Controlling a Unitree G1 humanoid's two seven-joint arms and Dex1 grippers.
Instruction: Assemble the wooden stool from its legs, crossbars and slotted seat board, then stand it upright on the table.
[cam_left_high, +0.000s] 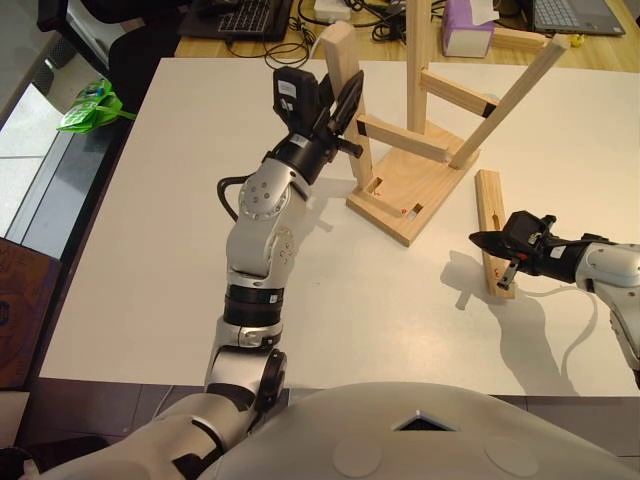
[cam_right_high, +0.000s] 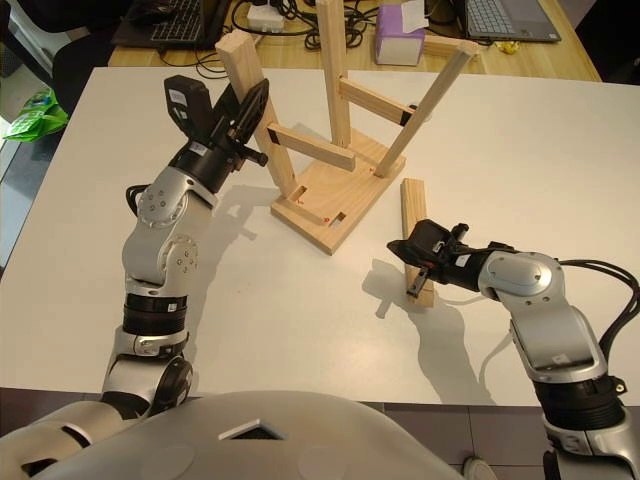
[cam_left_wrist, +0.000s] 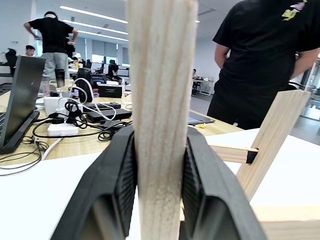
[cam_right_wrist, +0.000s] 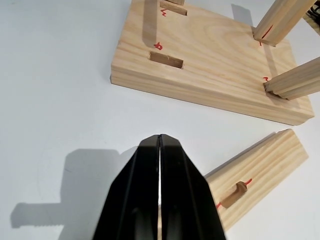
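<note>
Broad white table (cam_left_high: 180, 280), smooth and matt; probably lets bare wood slide under a sideways push. Carries the half-built stool (cam_right_high: 335, 80) toward its far side, upside down on the seat board (cam_left_high: 400, 200): a flat rectangular slab of pale, unfinished wood, square-edged, stiff, seemingly the heaviest piece yet light overall. Bears two legs (cam_left_high: 415, 60) pointing up, square-section sticks, one of them leaning, tied by one crossbar; a third leg is held over its slot, a second crossbar jutting free from it, with dark bands at the joints. Judged rigid but only loosely fitted: best handled low, near the board, since pulling at a leg top would likely lever the joints apart. Gripped partway up the leftmost leg (cam_left_high: 345, 60) by the left gripper (cam_left_wrist: 159, 150), black pads (cam_left_wrist: 125, 175) pressed flat on two opposite faces. Just beside the board, on the robot's right, flat on the table: the fourth leg (cam_left_high: 490, 210), with a small notch (cam_right_wrist: 235, 192) cut into its face. Above its nearer half, the right gripper (cam_right_wrist: 160, 142), fingers pressed together, nothing held. Best taken across the narrow faces near mid-length for balance; dry grain should give good friction, though sharp corners may twist between narrow fingers. Unfilled in the board: two rectangular slots (cam_right_wrist: 166, 60), with a red mark (cam_right_wrist: 158, 46) beside each.
</note>
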